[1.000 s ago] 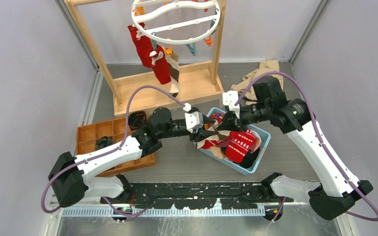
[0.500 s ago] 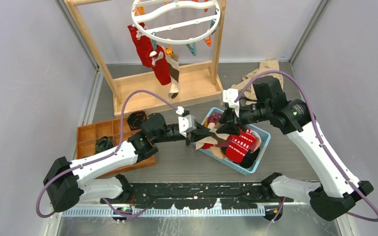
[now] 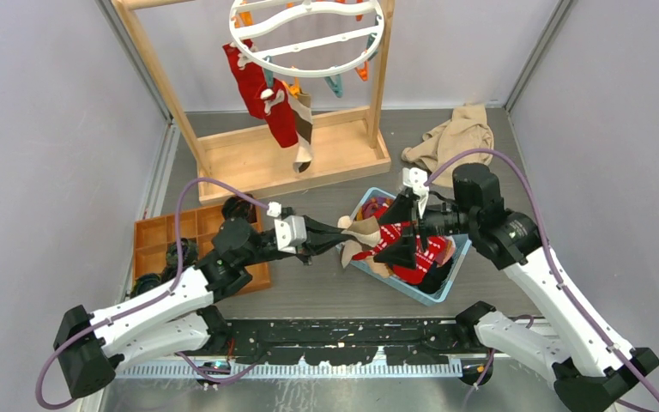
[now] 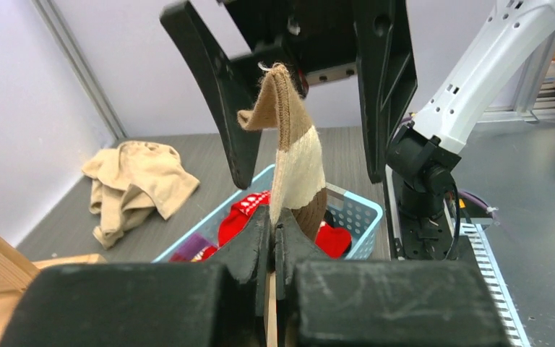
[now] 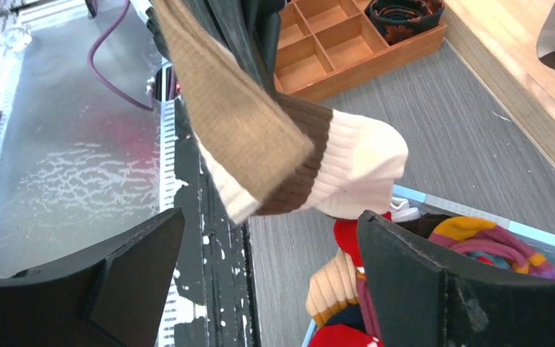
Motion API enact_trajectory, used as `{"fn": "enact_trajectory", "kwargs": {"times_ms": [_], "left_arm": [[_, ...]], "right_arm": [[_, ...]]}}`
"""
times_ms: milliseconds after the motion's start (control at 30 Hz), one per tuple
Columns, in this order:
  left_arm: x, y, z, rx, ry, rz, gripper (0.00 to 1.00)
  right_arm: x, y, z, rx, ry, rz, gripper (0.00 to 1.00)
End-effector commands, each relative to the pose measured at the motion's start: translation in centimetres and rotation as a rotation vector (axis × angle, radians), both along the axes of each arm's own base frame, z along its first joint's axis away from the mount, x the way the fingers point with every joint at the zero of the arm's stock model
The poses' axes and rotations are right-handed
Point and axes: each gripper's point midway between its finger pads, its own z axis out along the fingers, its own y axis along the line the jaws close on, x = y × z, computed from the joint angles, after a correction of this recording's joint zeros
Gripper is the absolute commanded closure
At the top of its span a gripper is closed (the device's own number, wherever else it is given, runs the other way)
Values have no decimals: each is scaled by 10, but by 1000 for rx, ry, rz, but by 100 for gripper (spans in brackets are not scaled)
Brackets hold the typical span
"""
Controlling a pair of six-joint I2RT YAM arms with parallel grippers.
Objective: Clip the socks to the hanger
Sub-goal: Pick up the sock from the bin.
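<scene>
a tan-and-brown sock (image 3: 362,228) is pinched in the left gripper (image 3: 335,235), whose jaws are fully closed on it, just left of the blue basket (image 3: 412,293) in the middle of the overhead frame. the right gripper (image 3: 399,233) is spread wide on either side of the sock's free end, and nothing is held in it. the step in hand is judged to be the re-gripping of one sock between the two hands above the basket, with the hold resting on the left arm alone. the hanger (image 3: 307,73) is seen at the upper middle, well apart, with a red sock (image 3: 262,90) hanging from it. next, the sock would need to be carried up there and its edge fed into a free clip.
</scene>
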Motion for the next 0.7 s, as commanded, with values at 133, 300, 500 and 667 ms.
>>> {"fn": "enact_trajectory", "kwargs": {"times_ms": [133, 300, 500, 667], "left_arm": [[-8, 10, 24, -46, -90, -4, 100], [-6, 8, 25, -46, -71, 4, 100], [5, 13, 28, -74, -45, 75, 100], [11, 16, 26, -93, -11, 111, 100]], "right_arm": [[-1, 21, 47, 253, 26, -16, 4], [-11, 28, 66, 316, 24, 23, 16], [-21, 25, 71, 306, -13, 53, 39], [-22, 22, 73, 306, -32, 37, 54]]}}
